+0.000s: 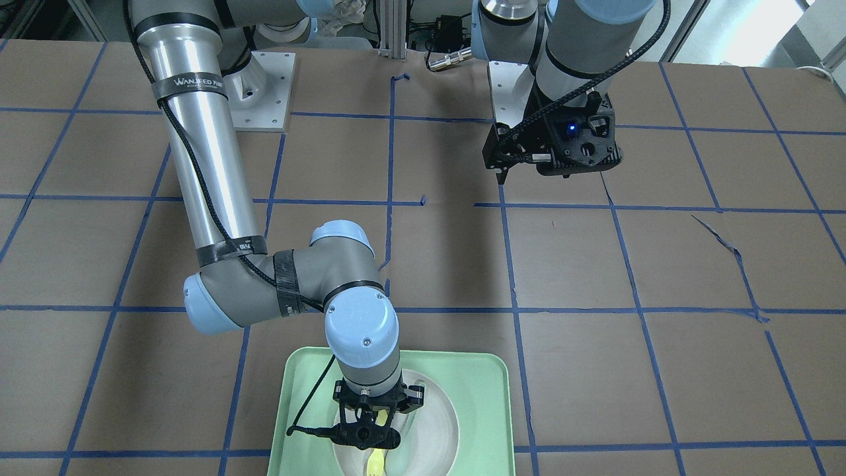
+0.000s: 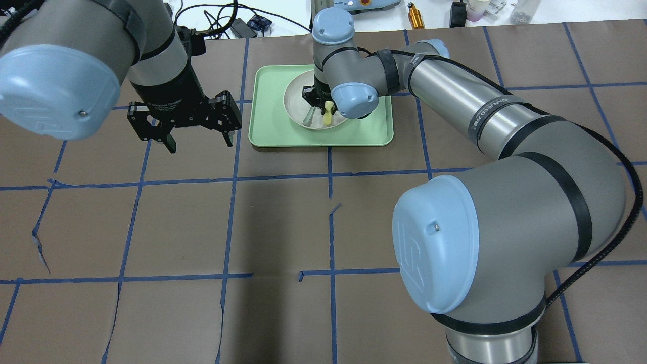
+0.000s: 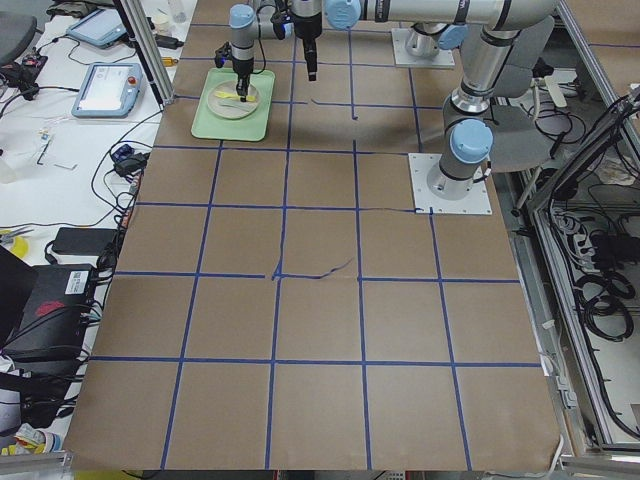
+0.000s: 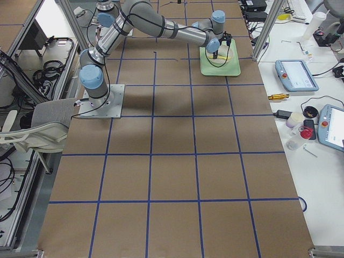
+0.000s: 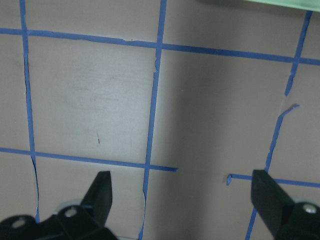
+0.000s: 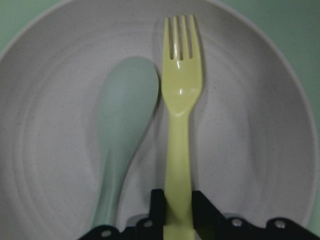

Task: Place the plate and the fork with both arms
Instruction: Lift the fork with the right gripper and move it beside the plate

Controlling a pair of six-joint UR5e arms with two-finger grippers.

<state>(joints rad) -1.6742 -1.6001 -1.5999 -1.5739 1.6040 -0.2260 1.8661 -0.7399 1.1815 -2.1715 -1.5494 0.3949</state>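
The off-white plate (image 6: 250,125) lies in the light-green tray (image 2: 374,126) at the table's far side. My right gripper (image 6: 178,210) is over the plate and shut on the handle of the pale-yellow fork (image 6: 181,100), whose tines point away over the plate's middle. I cannot tell whether the fork touches the plate. The fork also shows in the overhead view (image 2: 328,117), under the right wrist. My left gripper (image 2: 200,144) is open and empty, hanging above bare table left of the tray; its fingers (image 5: 102,190) stand wide apart.
A pale grey-green spoon (image 6: 125,110) lies in the plate right beside the fork. The table is brown paper with a blue tape grid (image 5: 155,90). Cables and small bottles (image 2: 417,12) sit beyond the far edge.
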